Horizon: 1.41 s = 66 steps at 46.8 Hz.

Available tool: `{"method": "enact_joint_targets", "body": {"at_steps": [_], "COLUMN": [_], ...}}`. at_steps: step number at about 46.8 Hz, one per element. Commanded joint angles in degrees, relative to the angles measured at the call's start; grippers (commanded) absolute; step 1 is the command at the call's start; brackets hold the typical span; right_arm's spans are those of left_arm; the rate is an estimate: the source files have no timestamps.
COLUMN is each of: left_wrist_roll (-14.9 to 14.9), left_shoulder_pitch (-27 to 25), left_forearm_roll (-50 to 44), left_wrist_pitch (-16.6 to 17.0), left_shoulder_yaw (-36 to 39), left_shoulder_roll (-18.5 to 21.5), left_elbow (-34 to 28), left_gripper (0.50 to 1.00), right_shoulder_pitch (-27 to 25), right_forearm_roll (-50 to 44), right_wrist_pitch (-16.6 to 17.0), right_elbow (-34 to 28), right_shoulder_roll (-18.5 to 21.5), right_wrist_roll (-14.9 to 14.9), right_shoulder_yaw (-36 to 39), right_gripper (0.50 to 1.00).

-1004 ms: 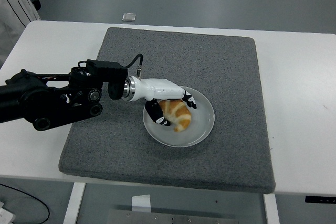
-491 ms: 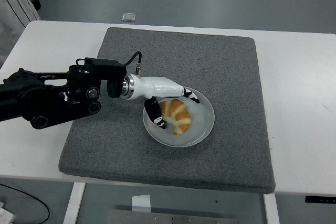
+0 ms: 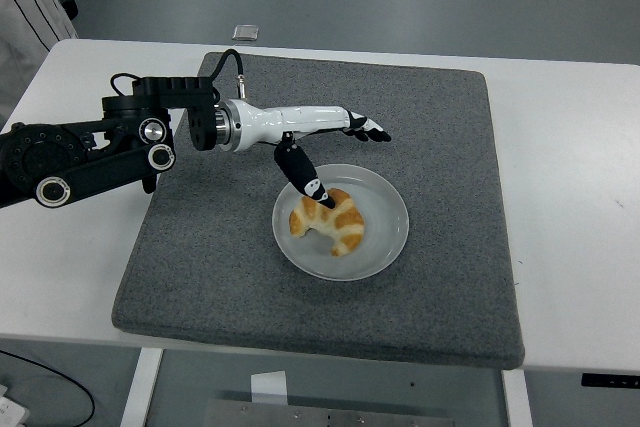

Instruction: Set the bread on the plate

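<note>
A golden croissant [image 3: 330, 224] lies on the round white plate [image 3: 388, 237], which sits on the grey mat [image 3: 420, 127]. My left hand [image 3: 335, 147] hovers above the plate's far left rim, raised clear of the bread. Its fingers [image 3: 368, 130] are stretched out flat toward the right and its thumb [image 3: 303, 176] points down toward the croissant without gripping it. The hand is open and empty. The right arm does not show.
The grey mat covers the middle of the white table [image 3: 570, 167]. A small grey object [image 3: 246, 32] lies on the floor beyond the table's far edge. A piece of light cloth [image 3: 25, 2] shows at the top left corner.
My left hand has let go of the croissant, opened its fingers and lifted up and back to the left. The croissant now rests on the plate.
</note>
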Motion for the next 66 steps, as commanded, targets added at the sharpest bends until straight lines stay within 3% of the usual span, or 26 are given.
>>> {"method": "enact_joint_targets", "body": {"at_steps": [1, 20, 32, 38, 44, 55, 66], "left_wrist_roll": [0.00, 0.00, 0.00, 0.00, 0.26, 1.05, 1.23], "left_shoulder_pitch": [0.01, -0.17, -0.17, -0.17, -0.08, 0.80, 2.73], "left_forearm_roll": [-6.13, -24.77, -46.12, -50.79, -53.51, -69.07, -77.77], "left_wrist_pitch": [0.01, 0.09, -0.08, -0.34, -3.06, -13.35, -17.04], "left_shoulder_yaw": [-1.28, -4.45, -6.73, -7.70, -8.93, -9.02, -9.02], "left_shoulder_roll": [0.55, 4.50, 7.67, 9.16, 11.45, 14.96, 14.53], "left_elbow": [0.11, 2.57, 5.56, 6.88, 8.46, 15.49, 22.43], "left_gripper": [0.996, 0.996, 0.996, 0.999, 0.999, 0.996, 0.999], "right_shoulder_pitch": [0.00, 0.00, 0.00, 0.00, 0.00, 0.00, 0.00], "right_forearm_roll": [0.06, 0.06, -0.03, 0.06, -0.03, 0.06, 0.06], "right_wrist_pitch": [0.00, 0.00, 0.00, 0.00, 0.00, 0.00, 0.00], "right_elbow": [0.01, 0.01, 0.01, 0.01, 0.01, 0.01, 0.01], "right_shoulder_roll": [0.00, 0.00, 0.00, 0.00, 0.00, 0.00, 0.00], "right_wrist_roll": [0.00, 0.00, 0.00, 0.00, 0.00, 0.00, 0.00], "right_shoulder_yaw": [0.00, 0.00, 0.00, 0.00, 0.00, 0.00, 0.00], "right_gripper": [0.932, 0.932, 0.932, 0.932, 0.932, 0.932, 0.932]}}
